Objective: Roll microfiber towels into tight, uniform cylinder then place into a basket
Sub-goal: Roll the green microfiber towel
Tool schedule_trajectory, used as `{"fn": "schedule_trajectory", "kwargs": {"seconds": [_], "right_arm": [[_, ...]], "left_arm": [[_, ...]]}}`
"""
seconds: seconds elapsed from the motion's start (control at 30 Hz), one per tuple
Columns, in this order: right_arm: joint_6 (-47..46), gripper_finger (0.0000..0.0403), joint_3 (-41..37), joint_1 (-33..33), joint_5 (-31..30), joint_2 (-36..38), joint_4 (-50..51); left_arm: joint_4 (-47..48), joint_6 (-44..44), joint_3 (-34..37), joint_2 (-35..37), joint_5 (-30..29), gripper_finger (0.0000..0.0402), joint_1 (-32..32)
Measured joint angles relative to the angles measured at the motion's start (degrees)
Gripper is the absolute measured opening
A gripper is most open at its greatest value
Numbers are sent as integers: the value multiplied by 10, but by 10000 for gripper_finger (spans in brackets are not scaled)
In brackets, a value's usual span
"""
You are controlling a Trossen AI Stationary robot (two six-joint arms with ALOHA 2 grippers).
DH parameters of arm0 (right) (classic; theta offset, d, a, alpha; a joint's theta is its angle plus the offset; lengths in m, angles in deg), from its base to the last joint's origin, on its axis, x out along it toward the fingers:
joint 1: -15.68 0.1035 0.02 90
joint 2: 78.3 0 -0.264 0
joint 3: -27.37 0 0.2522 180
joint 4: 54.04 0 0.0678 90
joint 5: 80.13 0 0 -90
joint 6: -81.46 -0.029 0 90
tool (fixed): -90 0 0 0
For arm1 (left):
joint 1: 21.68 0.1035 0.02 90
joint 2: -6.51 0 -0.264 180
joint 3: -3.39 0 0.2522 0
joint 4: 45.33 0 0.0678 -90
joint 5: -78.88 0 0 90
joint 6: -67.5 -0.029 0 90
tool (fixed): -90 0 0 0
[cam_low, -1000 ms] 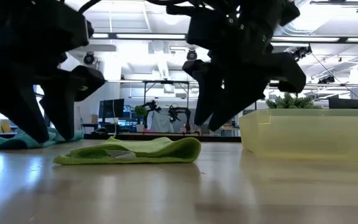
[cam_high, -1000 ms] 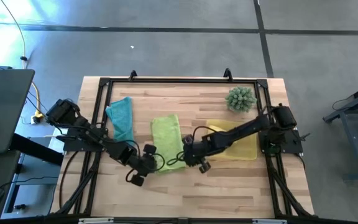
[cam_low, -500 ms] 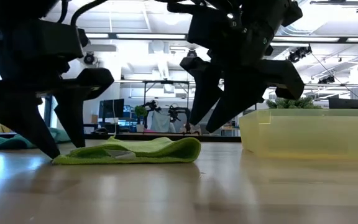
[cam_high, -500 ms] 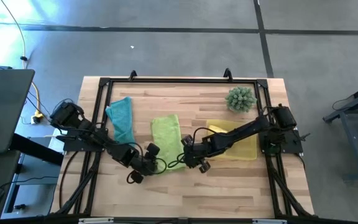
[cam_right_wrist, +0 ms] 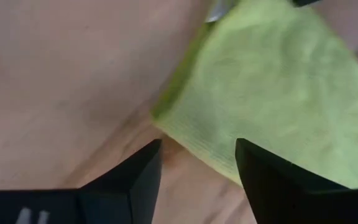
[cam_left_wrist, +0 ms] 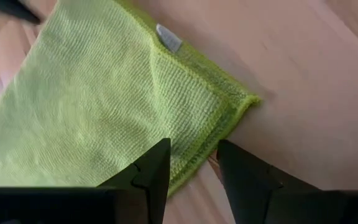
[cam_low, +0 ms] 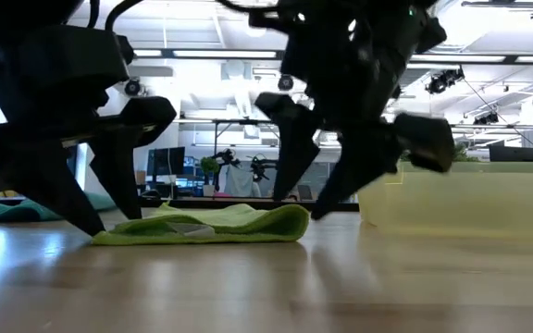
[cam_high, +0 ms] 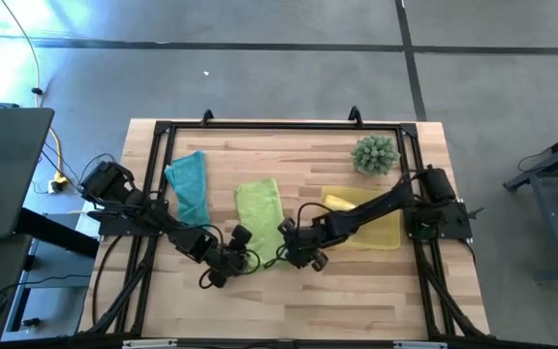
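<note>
Looking down from the high view: lime green towel (cam_high: 261, 219) lies flat mid-table, teal towel (cam_high: 191, 184) to its left near the back, small yellow item (cam_high: 339, 203) inside the basket (cam_high: 390, 229) on the right. Spiky green plant (cam_high: 375, 154) sits behind the basket. Left gripper (cam_high: 229, 269) is at the green towel's front-left corner, right gripper (cam_high: 296, 253) at its front-right corner. Finger gap is too small to read from up here.

Low view: green towel (cam_low: 213, 225) is a low flat fold on the wood, nothing rolled. Basket (cam_low: 461, 200) reads as a translucent yellow wall at the right; its contents are not visible from this height. Both grippers hang over the towel's ends with fingertips down at table level, fingers spread.

Left wrist view: left gripper (cam_left_wrist: 191, 167) has its fingers apart, straddling the stitched edge of the green towel (cam_left_wrist: 104, 106) beside its corner. White tag (cam_left_wrist: 168, 38) shows on the fold, also visible in the low and right wrist views. Nothing clamped.

Right wrist view: right gripper (cam_right_wrist: 197, 165) fingers are wide apart, corner of the green towel (cam_right_wrist: 272, 93) between and beyond them, bare table (cam_right_wrist: 61, 74) alongside. No grip on the cloth.
</note>
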Motion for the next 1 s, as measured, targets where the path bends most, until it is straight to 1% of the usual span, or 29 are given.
{"fn": "schedule_trajectory", "kwargs": {"seconds": [0.1,0.3,0.4,0.5,0.57,0.67,0.83,0.9,1.0], "right_arm": [[18,185,0,6,0,-15,-2],[28,165,1,16,-6,-28,-23],[15,148,1,16,-11,-30,-27],[-12,125,1,15,-13,-33,-34],[-21,106,1,15,-9,-37,-38],[-27,74,1,19,-8,-42,-43],[-88,14,1,20,-5,-44,-48],[-109,5,1,20,1,-44,-50],[-141,8,1,19,23,-44,-56]], "left_arm": [[-9,28,0,-1,1,129,-4],[-20,31,0,-4,10,129,-11],[-29,31,0,-6,32,129,-11],[-42,34,0,-10,38,123,-11],[-49,45,0,-13,45,111,-11],[-52,56,0,-14,48,81,-12],[-52,81,0,-14,51,25,-14],[-52,88,0,-15,46,8,-19],[-56,110,1,-14,37,5,-29]]}}
